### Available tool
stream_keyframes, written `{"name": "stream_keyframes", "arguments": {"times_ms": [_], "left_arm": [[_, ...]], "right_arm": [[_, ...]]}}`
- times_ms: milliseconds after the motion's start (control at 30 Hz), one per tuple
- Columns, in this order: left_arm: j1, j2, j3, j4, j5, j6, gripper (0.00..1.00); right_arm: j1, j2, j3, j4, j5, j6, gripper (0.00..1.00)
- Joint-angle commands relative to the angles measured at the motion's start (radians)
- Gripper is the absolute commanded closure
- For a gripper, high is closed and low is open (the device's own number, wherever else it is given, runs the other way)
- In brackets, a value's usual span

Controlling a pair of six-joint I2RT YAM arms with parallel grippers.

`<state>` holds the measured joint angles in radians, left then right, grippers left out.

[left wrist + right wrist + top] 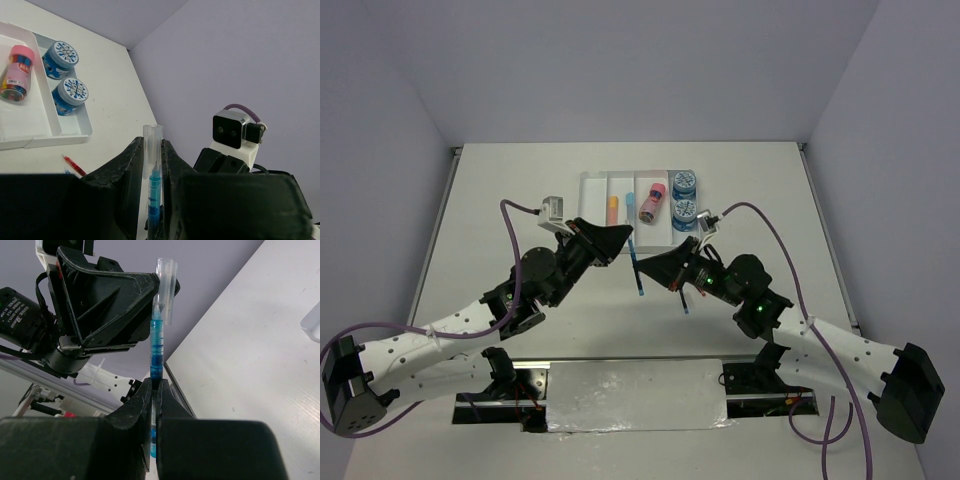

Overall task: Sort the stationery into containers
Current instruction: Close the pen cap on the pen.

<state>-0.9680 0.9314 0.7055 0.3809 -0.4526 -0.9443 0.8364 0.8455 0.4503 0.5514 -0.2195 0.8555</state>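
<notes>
Both grippers hold one blue pen (637,280) above the table, in front of the clear tray (592,185). My left gripper (152,145) is shut on the pen's clear cap (153,135), and the pen tip sits inside the cap. My right gripper (156,385) is shut on the blue pen barrel (156,347), with the cap (166,285) at its far end. The tray holds an orange eraser (613,209), a light-blue eraser (629,205), a pink cylinder (653,202) and two blue rolls (684,183). A red pen (75,166) lies on the table. No pink pen shows.
The tray (45,127) lies at the table's far middle, its near edge close to the two grippers (632,250). The right arm's wrist camera (232,130) is close beside my left gripper. Pale purple-grey walls enclose the table on three sides.
</notes>
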Motion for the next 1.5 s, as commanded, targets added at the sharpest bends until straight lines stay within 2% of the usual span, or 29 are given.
{"name": "stream_keyframes", "arguments": {"times_ms": [0, 333, 700, 1467], "left_arm": [[-0.005, -0.014, 0.048, 0.024, -0.043, 0.030, 0.96], [-0.005, -0.022, 0.057, 0.029, -0.063, 0.036, 0.96], [-0.005, -0.006, 0.054, 0.039, -0.018, 0.047, 0.96], [-0.005, 0.003, 0.049, 0.046, 0.005, 0.078, 0.96]], "right_arm": [[0.010, -0.008, -0.018, 0.096, 0.040, 0.019, 1.00], [0.047, 0.000, -0.025, 0.087, 0.063, 0.020, 1.00], [0.049, -0.013, 0.018, 0.024, 0.081, -0.026, 1.00], [0.058, -0.002, 0.037, 0.015, 0.051, -0.033, 1.00]]}}
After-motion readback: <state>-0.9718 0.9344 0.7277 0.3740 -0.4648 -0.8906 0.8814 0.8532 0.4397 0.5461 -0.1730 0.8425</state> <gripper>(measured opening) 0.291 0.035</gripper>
